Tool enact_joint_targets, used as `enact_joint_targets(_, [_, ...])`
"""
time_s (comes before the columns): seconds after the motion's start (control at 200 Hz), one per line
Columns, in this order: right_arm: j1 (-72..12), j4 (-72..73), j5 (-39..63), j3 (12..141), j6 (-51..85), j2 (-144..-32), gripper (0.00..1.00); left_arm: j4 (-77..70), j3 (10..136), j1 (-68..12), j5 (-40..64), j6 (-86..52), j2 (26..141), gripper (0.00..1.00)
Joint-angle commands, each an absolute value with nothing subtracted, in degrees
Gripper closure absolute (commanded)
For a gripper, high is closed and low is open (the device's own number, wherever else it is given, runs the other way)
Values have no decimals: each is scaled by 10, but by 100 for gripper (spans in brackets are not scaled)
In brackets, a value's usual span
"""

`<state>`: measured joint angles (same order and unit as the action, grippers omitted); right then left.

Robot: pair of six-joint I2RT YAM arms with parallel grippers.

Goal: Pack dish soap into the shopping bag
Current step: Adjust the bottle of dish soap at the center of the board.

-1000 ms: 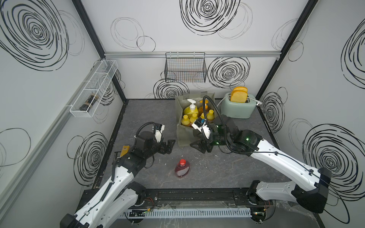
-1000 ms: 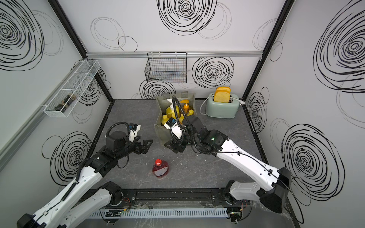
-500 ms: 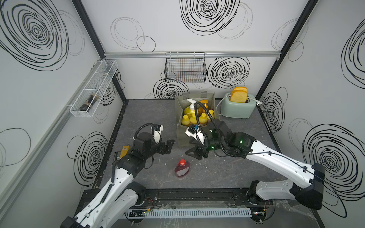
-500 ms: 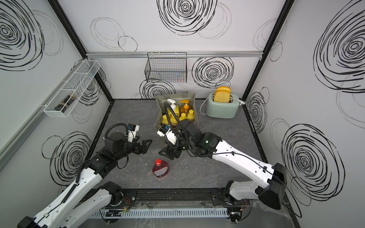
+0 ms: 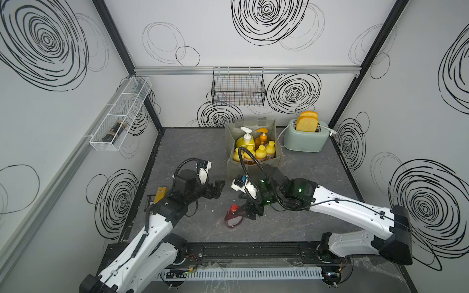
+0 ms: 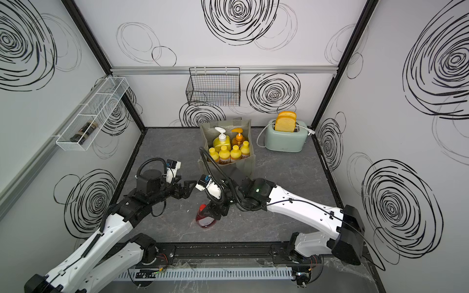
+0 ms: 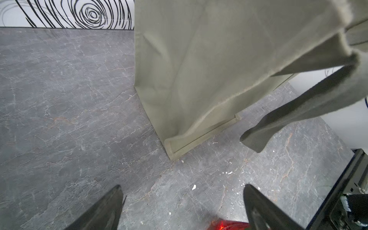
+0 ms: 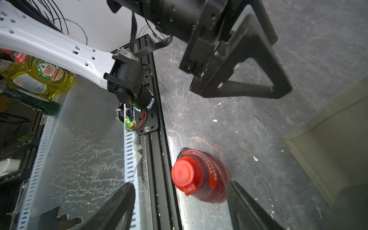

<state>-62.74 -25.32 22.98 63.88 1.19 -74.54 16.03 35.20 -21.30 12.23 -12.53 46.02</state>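
Note:
A squat red dish soap bottle [image 5: 233, 216] [image 6: 205, 217] with a red cap stands on the grey table near the front. My right gripper [image 5: 245, 212] [image 6: 215, 211] hangs over it, open. In the right wrist view the red bottle [image 8: 200, 180] sits between the fingers, close beside one fingertip [image 8: 236, 189]; contact cannot be judged. The grey-green shopping bag [image 5: 234, 170] [image 6: 245, 166] stands behind, holding a yellow pump bottle [image 5: 244, 140], an amber pump bottle [image 5: 262, 138] and several small yellow bottles. My left gripper [image 5: 216, 189] [image 7: 182, 187] is open and empty, facing the bag [image 7: 199, 69].
A mint toaster [image 5: 305, 138] with toast stands right of the bag. A black wire basket [image 5: 238, 87] hangs on the back wall. The left wall carries a white wire shelf [image 5: 119, 119] with a dark jar [image 5: 113, 132]. The black front rail [image 5: 241, 253] borders the table.
My right gripper has swung away from the bag, forward and down to the red bottle, and its jaws have widened. The left arm has barely moved.

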Motion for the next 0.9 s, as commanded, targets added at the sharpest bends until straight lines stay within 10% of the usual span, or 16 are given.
enact_joint_targets(0.0, [-639,-233,226,634,15,-758,22,136,350,-210,137,-113,459,4])
enact_joint_targets(0.896, [-664,-228,180,646,10,-812,40,134,346,-220,138,-108,452,4])
